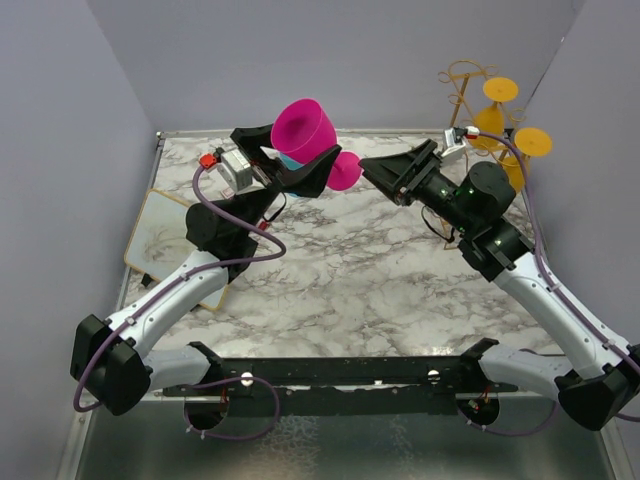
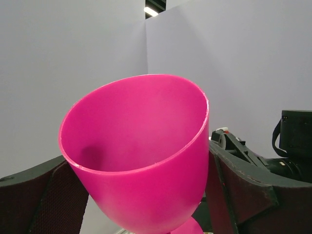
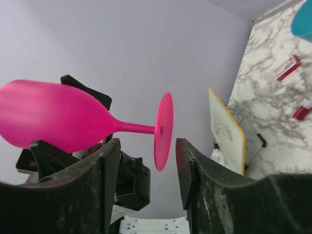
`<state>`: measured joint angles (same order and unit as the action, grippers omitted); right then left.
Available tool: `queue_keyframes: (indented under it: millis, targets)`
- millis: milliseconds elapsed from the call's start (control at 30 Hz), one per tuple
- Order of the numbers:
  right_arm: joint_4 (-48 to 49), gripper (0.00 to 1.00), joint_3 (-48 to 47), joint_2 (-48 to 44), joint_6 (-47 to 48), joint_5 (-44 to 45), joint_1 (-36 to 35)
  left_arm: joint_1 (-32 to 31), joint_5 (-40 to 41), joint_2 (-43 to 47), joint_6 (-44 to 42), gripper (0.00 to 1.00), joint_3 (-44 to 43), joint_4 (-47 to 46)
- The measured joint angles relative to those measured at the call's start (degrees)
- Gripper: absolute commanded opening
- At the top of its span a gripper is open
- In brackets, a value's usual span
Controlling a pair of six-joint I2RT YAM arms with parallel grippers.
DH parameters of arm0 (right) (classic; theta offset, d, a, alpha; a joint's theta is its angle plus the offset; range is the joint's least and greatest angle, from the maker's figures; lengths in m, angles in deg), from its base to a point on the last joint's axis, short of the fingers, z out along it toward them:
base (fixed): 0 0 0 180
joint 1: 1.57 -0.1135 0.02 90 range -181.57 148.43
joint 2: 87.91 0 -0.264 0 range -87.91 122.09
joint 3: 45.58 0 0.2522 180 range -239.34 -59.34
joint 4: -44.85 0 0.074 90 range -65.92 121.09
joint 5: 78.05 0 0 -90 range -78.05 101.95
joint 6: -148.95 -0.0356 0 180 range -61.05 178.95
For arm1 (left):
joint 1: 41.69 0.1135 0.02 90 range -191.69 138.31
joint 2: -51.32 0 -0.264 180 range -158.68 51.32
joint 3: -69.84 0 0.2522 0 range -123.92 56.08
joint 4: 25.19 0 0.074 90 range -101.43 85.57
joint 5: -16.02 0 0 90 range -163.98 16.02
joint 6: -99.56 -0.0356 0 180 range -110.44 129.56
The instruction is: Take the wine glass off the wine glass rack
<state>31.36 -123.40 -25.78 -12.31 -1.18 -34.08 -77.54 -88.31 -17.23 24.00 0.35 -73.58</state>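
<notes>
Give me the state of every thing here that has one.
wine glass: held aloft by its bowl, tipped sideways.
left gripper: shut on the wine glass.
right gripper: open, by the glass's foot.
wine glass rack: upright, yellow glasses hanging on it.

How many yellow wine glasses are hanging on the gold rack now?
2. The upper yellow glass hangs near the top of the rack; the lower yellow glass hangs nearer the right wall. The right arm covers part of the rack, so another may be hidden.
</notes>
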Motion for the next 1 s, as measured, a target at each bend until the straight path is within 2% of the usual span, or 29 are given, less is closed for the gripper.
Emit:
queue_keyframes:
  millis: [67,167,367,567,700,833,1000]
  targets:
    - [-0.09,0.75,0.00,-0.28,0.61,0.55,0.00,0.00,0.52,0.04,0.00,0.76,0.26,0.02]
    - [-1.11,0.83,-0.02,-1.25,2.86,3.28,0.00,0.00,1.60,0.46,-0.28,0.76,1.09,0.13]
    - [-7.48,0.85,-1.18,-7.19,14.03,14.01,0.00,0.00,3.19,2.82,-3.39,0.76,3.17,2.67]
    - [-8.90,0.87,-3.02,-19.45,33.99,24.96,0.00,0.00,4.66,4.66,-8.98,0.76,7.54,8.55]
    - [-8.85,0.88,-5.20,-26.32,47.08,27.04,0.02,0.00,7.41,4.09,-13.40,0.76,12.31,12.39]
    - [-8.87,0.88,-4.90,-32.68,56.96,26.99,0.02,0.00,11.72,-0.98,-16.33,0.75,15.02,14.51]
    - [-9.40,0.88,-3.76,-37.75,63.28,26.95,0.02,0.00,18.36,-11.69,-17.79,0.75,15.02,12.46]
